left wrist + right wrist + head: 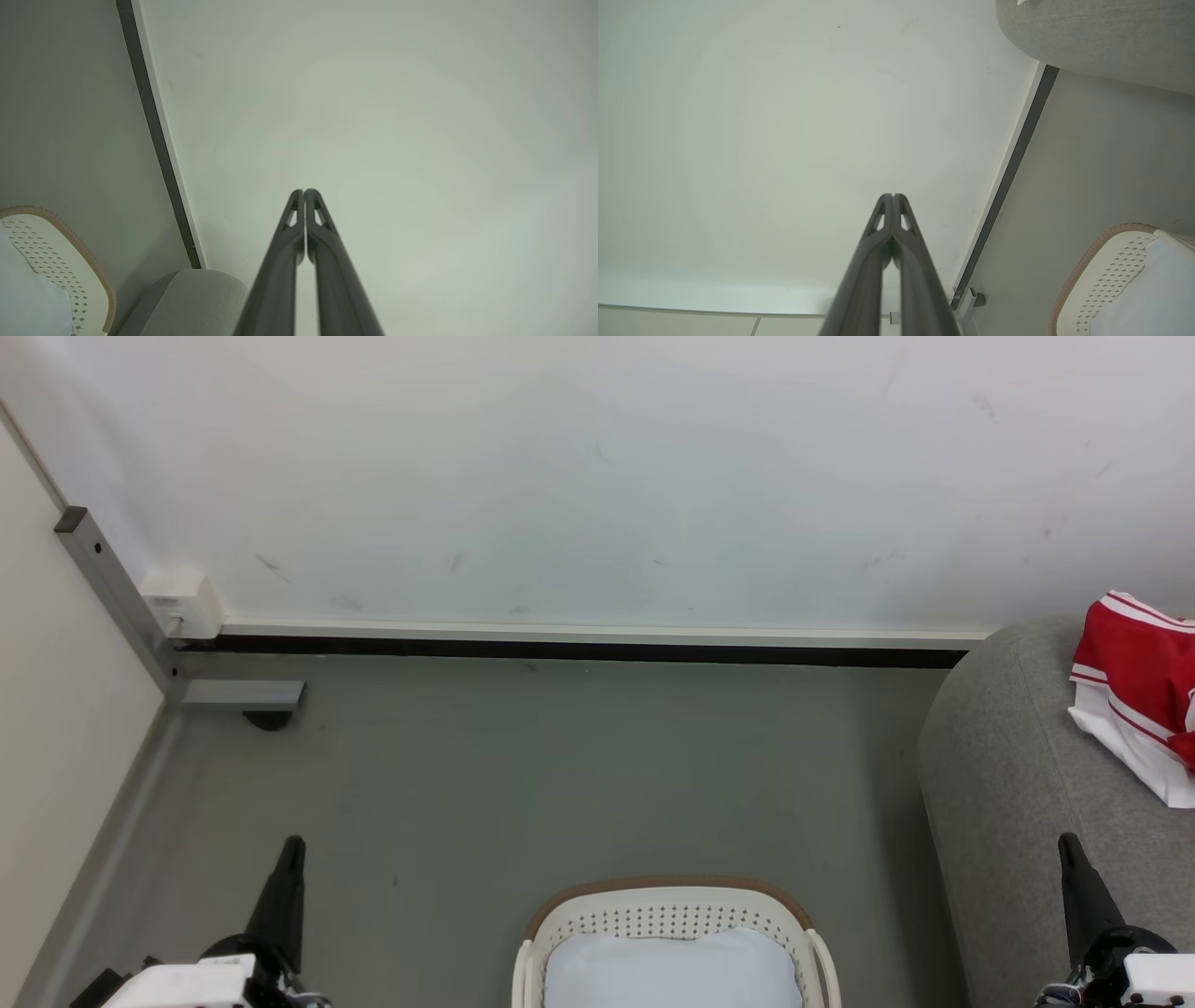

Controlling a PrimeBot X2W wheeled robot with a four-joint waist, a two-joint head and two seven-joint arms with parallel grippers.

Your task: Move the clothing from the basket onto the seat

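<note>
The left gripper point(293, 847) had its two long dark fingers pressed together, with nothing between them. The right gripper point(1067, 846) was the same: fingers together, holding nothing. Both pointed up at the pale wall point(597, 476).

The basket point(667, 885) sat on the grey floor point(560, 765), between the two grippers and a bit lower. It was oval, made of hard cream plastic with lots of little holes and a brown rim. Inside, a smooth white pad point(672, 971) could be seen. No red cloth showed in the part in view, but the near end of the basket was cut off.

The clothing point(1134, 663) lay on the seat point(1008, 784), above the right gripper and a little to its right. It was bright red with white stripes and a white part hanging lower. It lay in a crumpled heap. The seat was big and grey, with a rounded edge and a rough woven cover.

The clothing looked soft, light and floppy. It would likely sag and hang down when lifted, and it would not break. A good place to take hold would be a thick bunched fold near the middle, because a thin edge could slip out. With the red cloth on the seat, the job looked nearly done, or done.
</note>
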